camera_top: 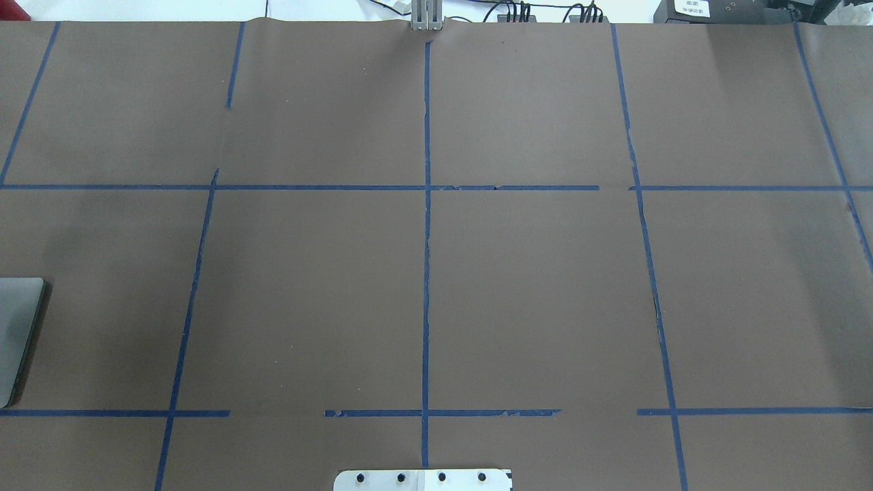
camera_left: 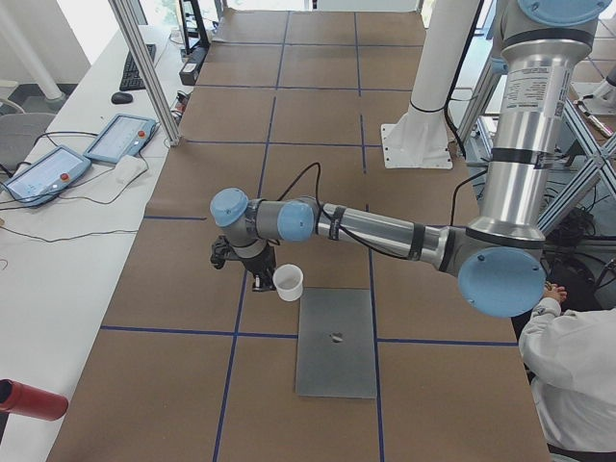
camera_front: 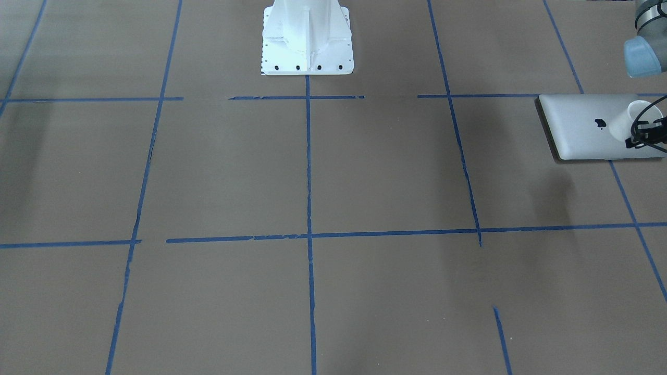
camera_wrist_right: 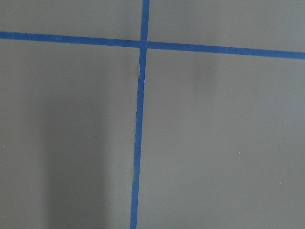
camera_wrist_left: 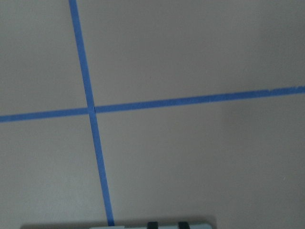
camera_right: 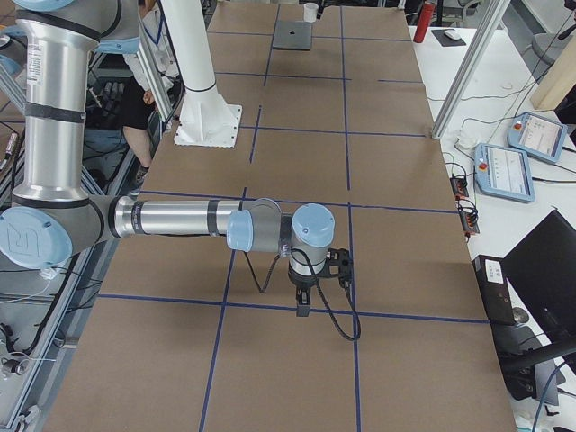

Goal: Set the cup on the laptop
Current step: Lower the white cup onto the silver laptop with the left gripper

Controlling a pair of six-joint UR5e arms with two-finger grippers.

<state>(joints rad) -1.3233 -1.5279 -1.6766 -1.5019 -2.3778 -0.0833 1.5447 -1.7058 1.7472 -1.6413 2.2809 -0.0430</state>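
The silver-grey laptop (camera_front: 583, 125) lies shut on the brown table at the robot's far left, and its edge also shows in the overhead view (camera_top: 17, 327). The small white cup (camera_front: 628, 122) is held upright over the laptop's outer end, its base above the lid. My left gripper (camera_front: 640, 134) is at the cup's rim and looks shut on its wall. In the exterior left view the cup (camera_left: 288, 282) is at the far end of the laptop (camera_left: 335, 342), next to the left gripper (camera_left: 255, 274). My right gripper (camera_right: 301, 301) hangs over bare table far away, and I cannot tell whether it is open.
The white robot pedestal (camera_front: 307, 41) stands at the table's middle back edge. Blue tape lines (camera_front: 309, 172) grid the table. A red cylinder (camera_left: 29, 399) and two control tablets (camera_left: 120, 137) lie on the side bench. A person (camera_left: 577, 375) sits near the robot.
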